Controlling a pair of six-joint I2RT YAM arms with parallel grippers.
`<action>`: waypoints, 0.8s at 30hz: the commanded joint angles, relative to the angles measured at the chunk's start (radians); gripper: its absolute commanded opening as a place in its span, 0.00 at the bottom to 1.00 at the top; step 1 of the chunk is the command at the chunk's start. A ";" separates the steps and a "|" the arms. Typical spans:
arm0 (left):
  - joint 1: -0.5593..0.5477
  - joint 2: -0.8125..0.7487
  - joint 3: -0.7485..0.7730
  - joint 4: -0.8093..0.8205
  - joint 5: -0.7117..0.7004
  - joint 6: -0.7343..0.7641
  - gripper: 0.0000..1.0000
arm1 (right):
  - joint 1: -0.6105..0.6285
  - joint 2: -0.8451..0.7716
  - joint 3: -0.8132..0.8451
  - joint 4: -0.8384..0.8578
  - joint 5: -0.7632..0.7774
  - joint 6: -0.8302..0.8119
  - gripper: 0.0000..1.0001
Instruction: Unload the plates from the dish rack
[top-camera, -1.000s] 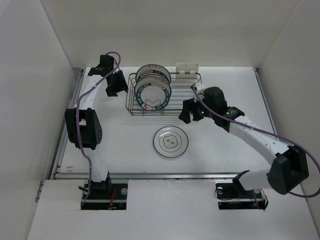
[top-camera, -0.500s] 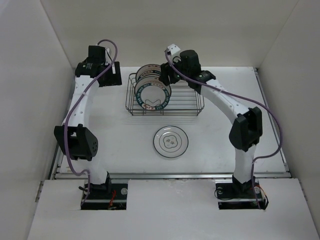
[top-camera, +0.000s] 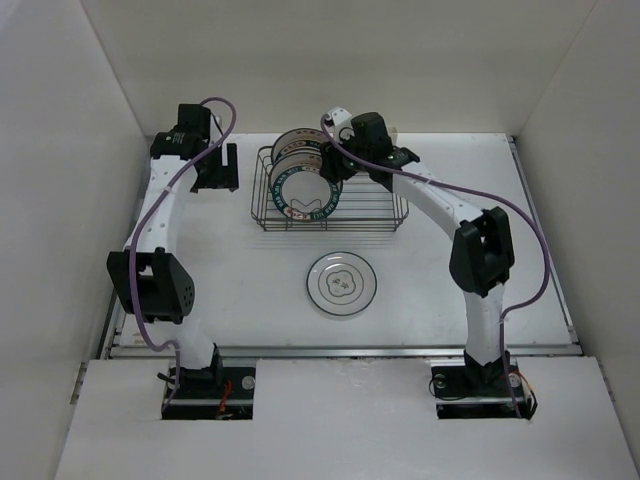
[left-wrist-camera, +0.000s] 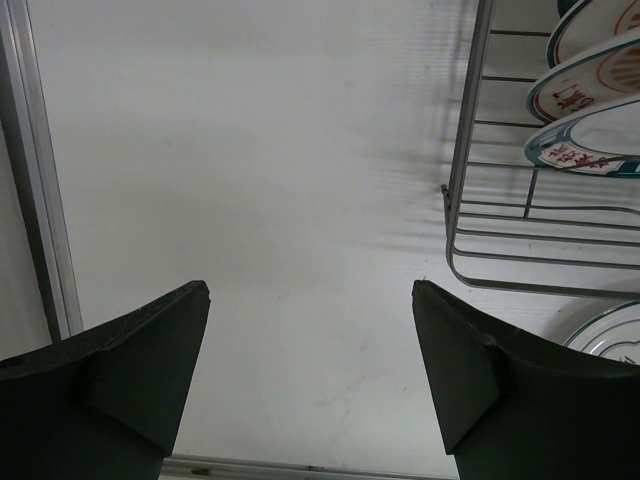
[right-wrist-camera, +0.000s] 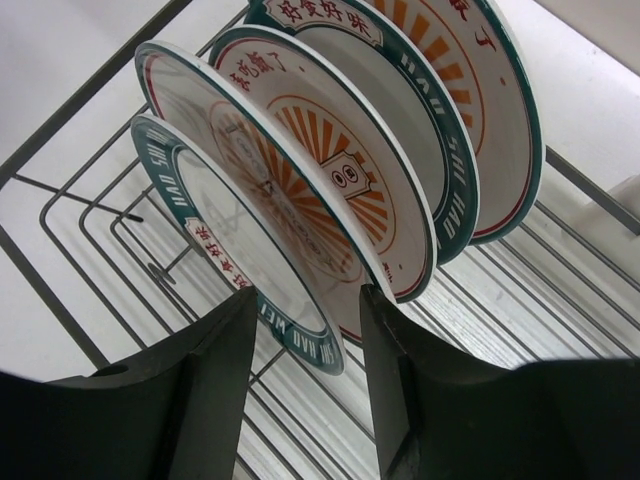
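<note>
The dark wire dish rack (top-camera: 372, 214) stands at the back middle of the table with several plates (top-camera: 303, 188) upright in its slots. One more teal-rimmed plate (top-camera: 341, 282) lies flat on the table in front of it. My right gripper (top-camera: 333, 165) is open over the standing plates. In the right wrist view (right-wrist-camera: 305, 295) its jaws straddle the lower rim of the front teal-rimmed plate (right-wrist-camera: 215, 235), next to an orange sunburst plate (right-wrist-camera: 310, 185). My left gripper (top-camera: 216, 170) is open and empty over bare table left of the rack (left-wrist-camera: 468, 190).
White walls enclose the table on the left, back and right. A metal rail (left-wrist-camera: 35, 200) runs along the table's left edge. The flat plate's rim (left-wrist-camera: 612, 335) shows at the lower right of the left wrist view.
My right arm has swung from in front of the rack's right end up over the rack, bringing its gripper to the standing plates. My left arm has drawn slightly back and left.
</note>
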 joint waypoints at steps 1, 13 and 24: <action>0.013 -0.019 -0.005 -0.011 0.010 0.015 0.80 | 0.008 -0.046 0.000 0.044 -0.013 -0.014 0.50; 0.013 0.001 -0.005 -0.011 0.029 0.015 0.80 | 0.008 -0.025 0.012 0.032 -0.031 0.023 0.48; 0.013 -0.008 -0.015 -0.011 0.029 0.015 0.80 | 0.008 0.088 0.092 0.031 -0.062 0.023 0.47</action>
